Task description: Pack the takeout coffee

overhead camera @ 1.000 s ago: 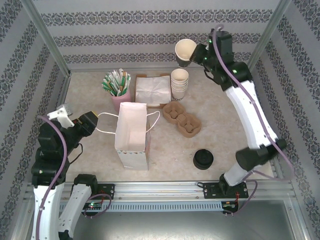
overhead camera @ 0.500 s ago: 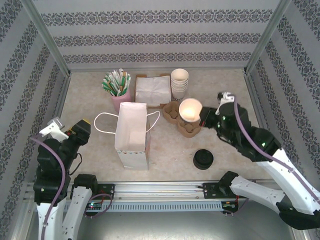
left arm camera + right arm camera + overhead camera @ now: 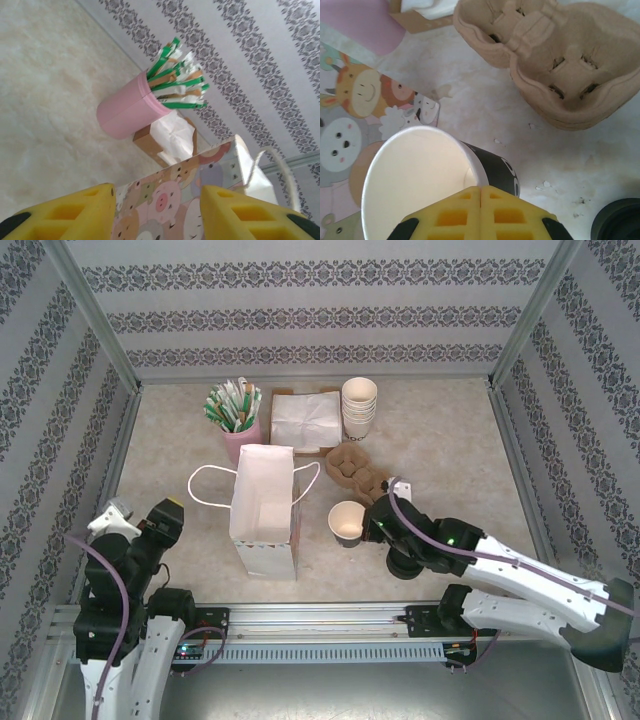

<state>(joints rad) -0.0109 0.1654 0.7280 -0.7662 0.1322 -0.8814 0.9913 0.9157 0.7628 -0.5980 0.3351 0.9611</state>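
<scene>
Pinching rim of open-topped, dark-printed paper cup (image 3: 415, 170): right gripper (image 3: 480, 194), just right of cartoon-print paper bag (image 3: 262, 510); left gripper (image 3: 156, 200) released.

paper bag (image 3: 262, 510) upright | pink holder (image 3: 243, 445) behind | cup carrier (image 3: 347, 466) beside | cup stack (image 3: 359, 405) rear

My right fingers (image 3: 452, 217) are matt yellow plastic. The paper cup (image 3: 415, 175) is smooth inside; the pulp cup carrier (image 3: 560, 65) looks rough.
</scene>
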